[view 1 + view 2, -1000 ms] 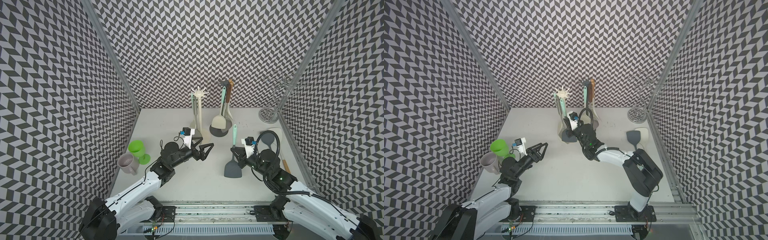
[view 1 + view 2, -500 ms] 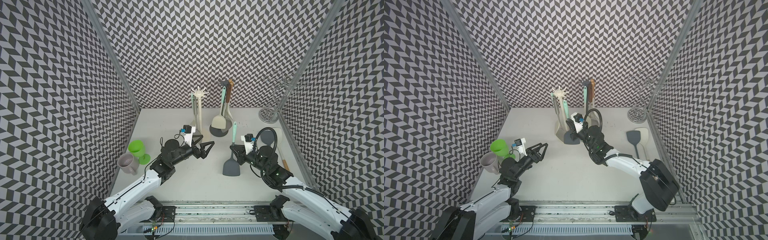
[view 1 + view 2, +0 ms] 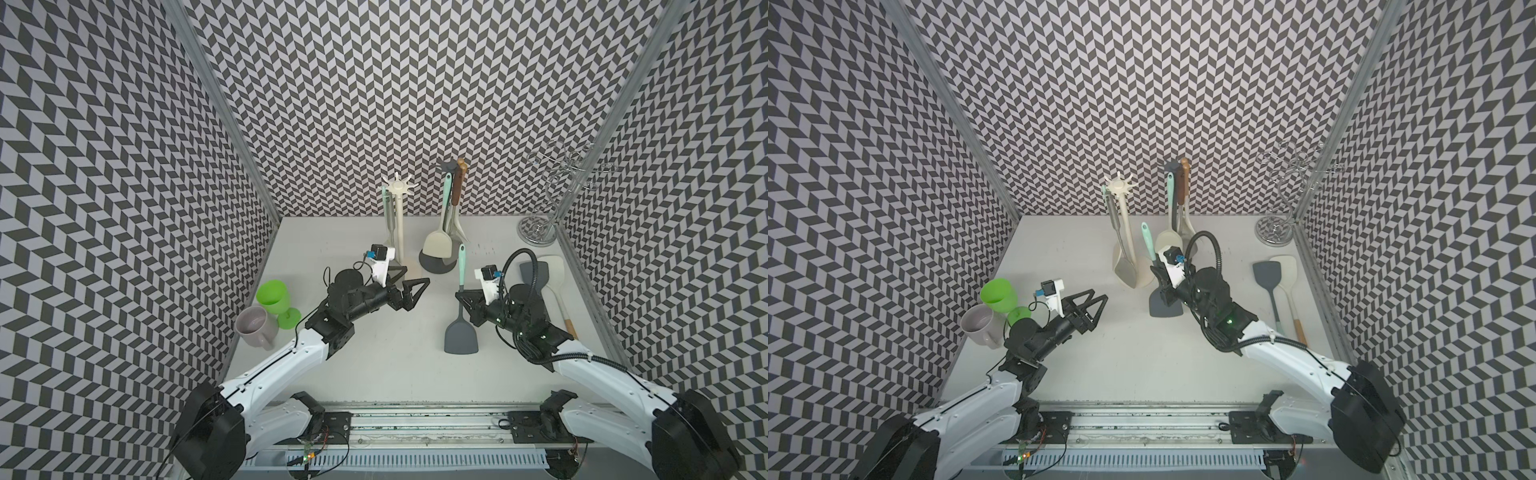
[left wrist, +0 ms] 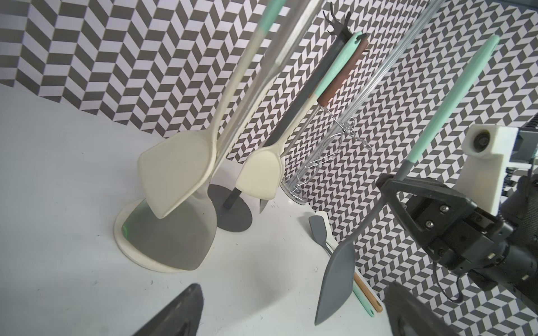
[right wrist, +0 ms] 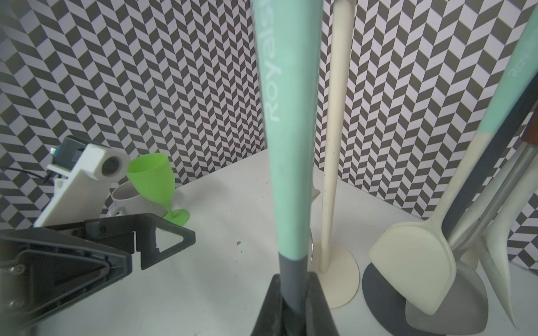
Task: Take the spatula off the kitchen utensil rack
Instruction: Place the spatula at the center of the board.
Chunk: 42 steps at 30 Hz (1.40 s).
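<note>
My right gripper is shut on the grey neck of the spatula. The spatula has a mint handle and a grey blade. It stands upright with its blade down, in front of the racks and off both of them. The grey utensil rack still carries a cream turner and other tools. The cream rack holds two more. My left gripper hovers open and empty left of the spatula.
A green goblet and a pale mug stand by the left wall. A grey spatula and a cream one lie flat by the right wall. A wire mug tree stands in the back right corner.
The right arm has shifted a little with the spatula still in its grip. The left arm has hardly moved and stays open.
</note>
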{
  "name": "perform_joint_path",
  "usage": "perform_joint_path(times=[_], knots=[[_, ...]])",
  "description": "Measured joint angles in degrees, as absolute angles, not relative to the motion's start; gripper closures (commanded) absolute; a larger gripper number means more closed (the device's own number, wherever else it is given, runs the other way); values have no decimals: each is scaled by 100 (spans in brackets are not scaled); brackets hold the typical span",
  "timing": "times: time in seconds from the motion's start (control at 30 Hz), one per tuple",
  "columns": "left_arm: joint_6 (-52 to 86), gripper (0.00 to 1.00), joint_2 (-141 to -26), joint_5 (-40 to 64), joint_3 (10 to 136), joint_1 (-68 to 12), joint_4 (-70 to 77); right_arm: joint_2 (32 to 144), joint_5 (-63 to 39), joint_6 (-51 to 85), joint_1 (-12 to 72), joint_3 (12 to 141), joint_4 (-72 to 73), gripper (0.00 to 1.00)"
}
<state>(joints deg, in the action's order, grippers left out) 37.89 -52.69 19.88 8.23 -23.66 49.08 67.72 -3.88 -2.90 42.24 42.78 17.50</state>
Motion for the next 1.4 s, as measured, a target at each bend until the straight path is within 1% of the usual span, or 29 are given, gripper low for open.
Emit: perform_joint_path(times=[0.33, 0.5, 0.67, 0.97, 1.2, 1.4], knots=[[2923, 1, -5520, 1575, 1251, -3461, 4694, 5269, -429, 51, 4224, 3367, 943, 100], [2856, 1, -5590, 1483, 1494, -3664, 4252, 4471, -366, 307, 4222, 2971, 738, 100], [2923, 1, -5638, 1608, 2161, -3728, 3769, 3975, -231, 515, 4156, 2766, 510, 100], [2934, 1, -5721, 1940, 2936, -3750, 2790, 4379, -390, 829, 3874, 2692, 528, 100], [2768, 1, -5896, 1940, 3638, -3747, 2102, 4766, -930, 1087, 3424, 2694, 834, 100], [2589, 1, -5986, 1935, 3734, -3680, 1988, 5441, -1402, 1219, 3089, 2692, 1361, 100]])
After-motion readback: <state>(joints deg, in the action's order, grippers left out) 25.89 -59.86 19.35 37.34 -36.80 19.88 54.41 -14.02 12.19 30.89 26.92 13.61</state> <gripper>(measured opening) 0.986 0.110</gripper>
